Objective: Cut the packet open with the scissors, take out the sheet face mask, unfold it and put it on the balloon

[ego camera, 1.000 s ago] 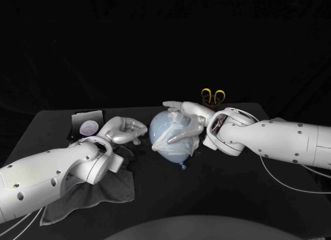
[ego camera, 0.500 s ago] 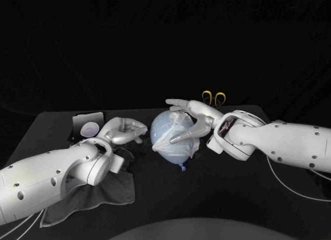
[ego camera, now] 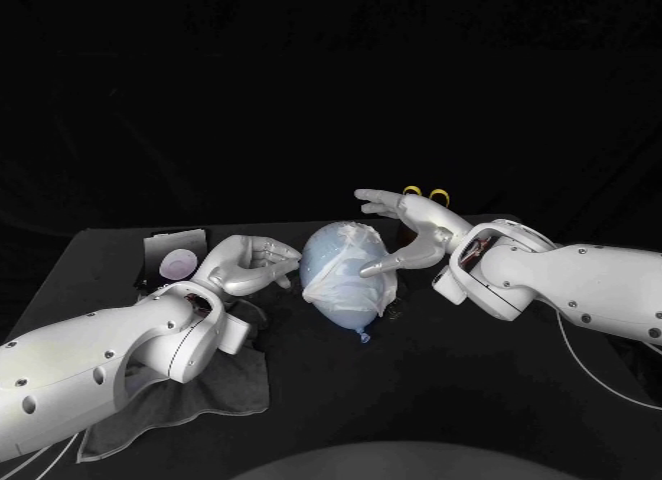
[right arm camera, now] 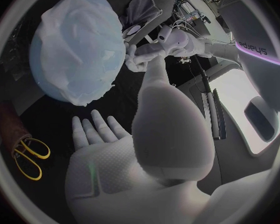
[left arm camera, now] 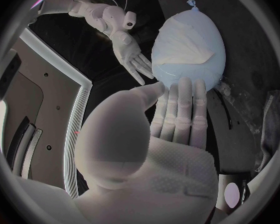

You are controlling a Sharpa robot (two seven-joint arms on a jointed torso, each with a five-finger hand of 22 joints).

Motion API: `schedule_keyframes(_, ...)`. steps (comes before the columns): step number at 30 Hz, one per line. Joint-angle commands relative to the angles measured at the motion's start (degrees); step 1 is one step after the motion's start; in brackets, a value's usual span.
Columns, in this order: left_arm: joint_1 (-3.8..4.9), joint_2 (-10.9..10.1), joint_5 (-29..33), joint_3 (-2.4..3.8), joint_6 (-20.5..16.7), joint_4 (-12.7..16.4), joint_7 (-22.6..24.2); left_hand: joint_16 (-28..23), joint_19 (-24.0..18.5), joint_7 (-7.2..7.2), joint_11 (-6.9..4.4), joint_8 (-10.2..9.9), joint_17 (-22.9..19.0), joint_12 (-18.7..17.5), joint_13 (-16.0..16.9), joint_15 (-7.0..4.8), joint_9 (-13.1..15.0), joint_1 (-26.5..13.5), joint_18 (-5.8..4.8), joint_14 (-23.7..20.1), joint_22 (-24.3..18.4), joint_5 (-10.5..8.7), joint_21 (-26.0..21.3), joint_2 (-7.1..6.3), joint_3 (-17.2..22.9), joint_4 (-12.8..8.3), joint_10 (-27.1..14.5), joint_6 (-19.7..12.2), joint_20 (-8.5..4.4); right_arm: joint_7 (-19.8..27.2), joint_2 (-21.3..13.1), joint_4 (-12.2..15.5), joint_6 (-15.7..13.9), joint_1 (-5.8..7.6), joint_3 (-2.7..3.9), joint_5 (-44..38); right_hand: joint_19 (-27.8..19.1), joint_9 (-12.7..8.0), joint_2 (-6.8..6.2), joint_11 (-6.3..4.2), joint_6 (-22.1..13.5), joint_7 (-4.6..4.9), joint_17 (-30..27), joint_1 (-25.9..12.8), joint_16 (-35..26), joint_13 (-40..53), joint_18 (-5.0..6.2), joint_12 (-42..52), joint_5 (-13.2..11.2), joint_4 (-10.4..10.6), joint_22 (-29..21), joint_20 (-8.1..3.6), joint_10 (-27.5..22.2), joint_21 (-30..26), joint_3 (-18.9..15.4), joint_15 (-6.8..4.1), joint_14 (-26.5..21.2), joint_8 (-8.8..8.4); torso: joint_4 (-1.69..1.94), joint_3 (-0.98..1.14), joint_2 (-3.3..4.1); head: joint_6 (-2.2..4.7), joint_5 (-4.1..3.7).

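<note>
I note the balloon (ego camera: 349, 285), sheet face mask (ego camera: 336, 258) draped over it, on the surface (ego camera: 461, 370) between left robot hand (ego camera: 249, 263) and right robot hand (ego camera: 408, 232), both empty, the left partly closed, the right loosely spread and perhaps grazing it.

The left arm (ego camera: 101, 360) and right arm (ego camera: 591, 290) angle in from opposite sides with the hands near each other, the left hand (ego camera: 249, 264) empty, fingers stretched forward, the right hand (ego camera: 415, 232) slightly higher, empty, fingers spread.
</note>
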Motion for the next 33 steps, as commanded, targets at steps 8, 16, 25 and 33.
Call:
schedule_keyframes(8, 1.41, 0.48, -4.09, 0.97, 0.91, -0.60, 5.54, -1.22, -3.43, 0.41, 0.46, -1.68, -0.52, -2.35, -1.78, 0.53, -1.54, -1.23, -0.17, -0.43, 1.82, -0.25, 1.44, -0.66, -1.79, -0.41, 0.58, 0.53, 0.55, 7.05, -2.90, 0.31, -8.64, 0.30, 0.07, 7.86, 5.61, 5.19, 11.30, -1.64, 15.00, 8.73, 3.49, 9.00, 5.38, 0.93, 1.23, 5.12, -0.76, -1.91, 2.62, -0.23, 14.83, 1.84, 17.99, -2.32, 15.64, 6.30, -0.05, 0.03, -0.01, 0.65, -0.91)
schedule_keyframes(16, 3.18, 3.01, -9.01, 1.16, -1.41, -4.21, 6.06, -18.75, -25.19, -0.88, 6.21, -6.44, -7.66, -9.16, -3.13, 8.37, -4.05, -2.62, -6.38, -22.73, -12.75, -0.09, -24.17, -2.72, -12.91, 3.57, -9.73, -7.01, 6.36, 9.70, -5.48, 0.17, -10.30, 0.44, 0.05, 8.45, 29.84, 7.41, 12.48, -5.14, 31.92, 6.68, 7.35, 12.16, 13.67, 0.58, 6.03, 4.88, -0.81, -6.55, 9.30, -0.60, 31.06, 10.55, 28.60, -7.02, 40.62, 10.59, -0.02, 0.03, -0.05, 0.75, -1.34)
schedule_keyframes(25, 3.79, 6.77, -15.78, 1.18, 0.11, -8.41, -0.81, -42.08, -37.43, -4.09, 3.64, -14.72, -14.49, -20.36, -4.13, 11.34, -8.65, 8.89, -6.62, -41.18, -22.02, 0.58, -37.15, -6.48, -44.82, 16.32, -27.41, -20.38, 6.58, 5.87, -6.83, -0.10, -6.83, 0.53, 0.04, -3.20, 43.49, 6.11, 7.94, -10.99, 40.10, 2.31, 11.38, 6.81, 20.46, 1.64, 6.19, 4.07, -0.71, -9.71, 14.56, -7.13, 50.46, 21.72, 38.12, -14.06, 60.76, 10.49, 0.07, 0.08, 0.05, 0.63, -2.11)
schedule_keyframes(33, 3.88, 10.24, -21.72, 1.18, 4.36, -10.25, -8.13, -47.68, -37.50, -1.97, -0.27, -20.24, -15.64, -23.97, -5.29, 10.46, -12.57, 5.74, -6.60, -49.13, -22.24, 0.02, -37.40, -8.23, -48.54, 16.36, -43.73, -34.39, 6.56, -1.77, -5.58, -0.70, -6.21, 0.53, 0.04, -10.94, 51.65, 5.00, 4.83, -15.29, 44.04, -1.15, 39.40, -0.86, 53.36, 24.97, 5.72, 26.25, 1.82, -11.13, 24.20, -12.21, 59.87, 36.00, 37.22, -18.91, 73.22, 8.90, 0.10, 0.02, 0.14, 0.83, -2.47)
